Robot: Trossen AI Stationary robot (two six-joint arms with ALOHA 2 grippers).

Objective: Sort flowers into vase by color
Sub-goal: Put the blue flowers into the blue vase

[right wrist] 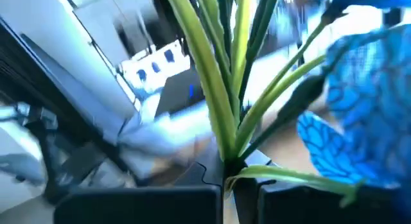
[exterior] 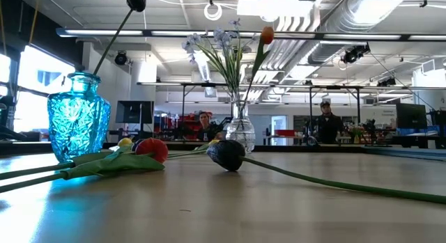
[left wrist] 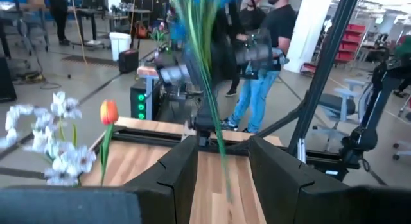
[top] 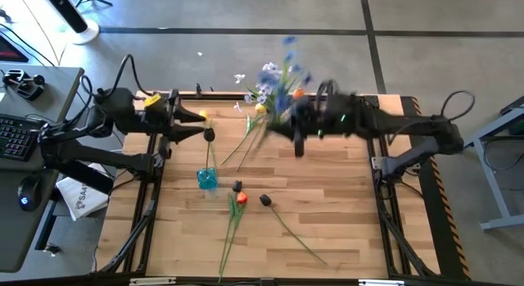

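Observation:
My right gripper [right wrist: 231, 180] is high above the table's far middle [top: 293, 126], shut on a blue-blossomed flower [top: 281, 79]. My left gripper [left wrist: 221, 169] stands open at the far left [top: 205, 126], facing it with nothing between its fingers. A blue glass vase [top: 207, 179] holds one dark purple tulip [exterior: 136, 1]. A clear vase [exterior: 240, 135] near the far edge holds white-lilac sprigs [exterior: 212, 41] and an orange tulip [exterior: 267, 35]. A red tulip [top: 240, 198] and a dark purple tulip [top: 265, 201] lie flat on the wood beside the blue vase. My right gripper pinches the blue flower's bundle of green stems [right wrist: 228, 153] between its two fingers. The fingers come level from the table's right and lie across the stems. The flower stands about upright and clear of the table, blossoms [left wrist: 199, 0] above the fingers, stem end [left wrist: 225, 179] hanging below.
A yellow flower head [exterior: 125, 142] lies behind the red tulip. A dark purple tulip's stem runs toward the near right of the wooden table [top: 352, 229]. A desk with a keyboard [top: 16, 134] and a mouse stands off the left edge. People [exterior: 327, 124] are in the room beyond.

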